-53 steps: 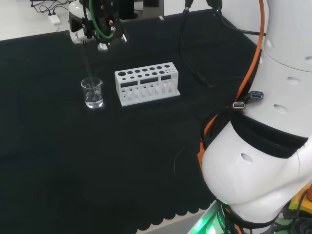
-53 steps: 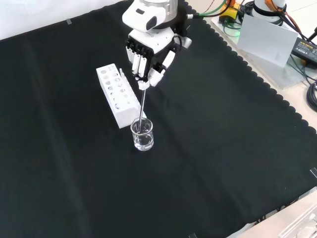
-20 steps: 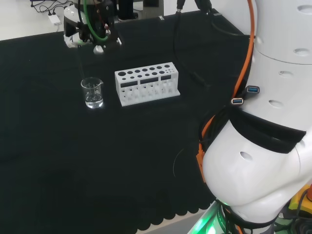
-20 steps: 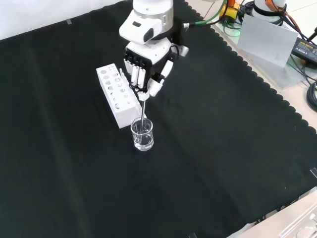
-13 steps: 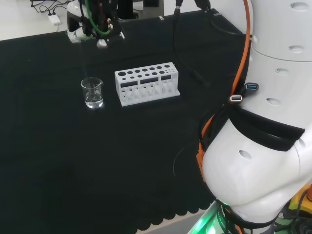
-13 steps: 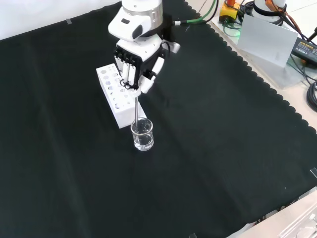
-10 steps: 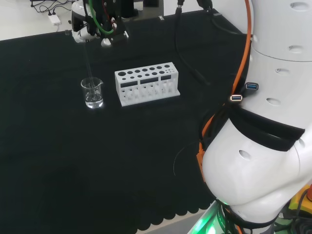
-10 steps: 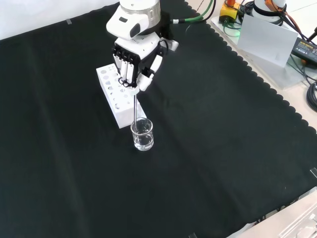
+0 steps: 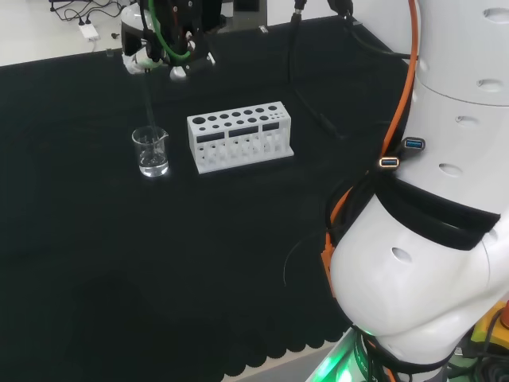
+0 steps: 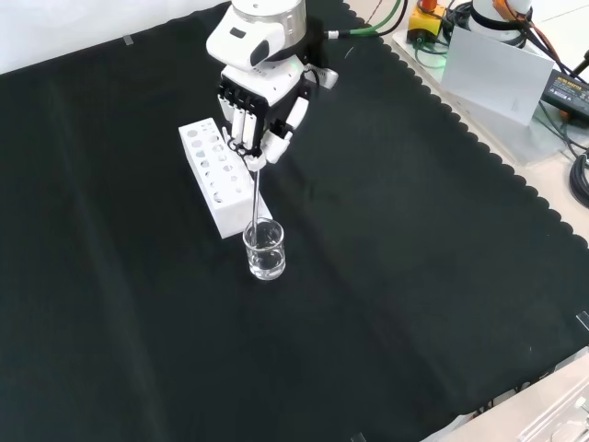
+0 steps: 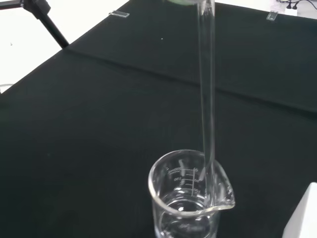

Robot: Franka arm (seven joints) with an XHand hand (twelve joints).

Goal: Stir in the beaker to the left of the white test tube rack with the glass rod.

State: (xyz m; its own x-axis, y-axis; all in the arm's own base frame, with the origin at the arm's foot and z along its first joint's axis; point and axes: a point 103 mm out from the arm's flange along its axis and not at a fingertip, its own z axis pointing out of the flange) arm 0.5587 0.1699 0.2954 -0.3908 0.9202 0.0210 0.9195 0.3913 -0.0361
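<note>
Cloth [image 10: 414, 258], black and scallop-edged, bears beaker [image 10: 265, 249] beside white rack [image 10: 218, 177].

The hand [image 10: 258, 115] hangs above the black-clothed bench [image 10: 414, 276], reaching in from the far edge in the front view, its black and white fingers [image 10: 241, 124] pointing down and curled together with the thumb [image 10: 276, 143] to pinch the top of the glass rod [image 10: 255, 193]. The white wrist housing sits directly above the hand, with a green cable running off toward the bench's far right corner in that view. In the head view the hand [image 9: 163, 48] is near the bench's far left corner, while the arm's large white links [image 9: 429, 263] rise at the near right edge, with orange and black cables along them.
</note>
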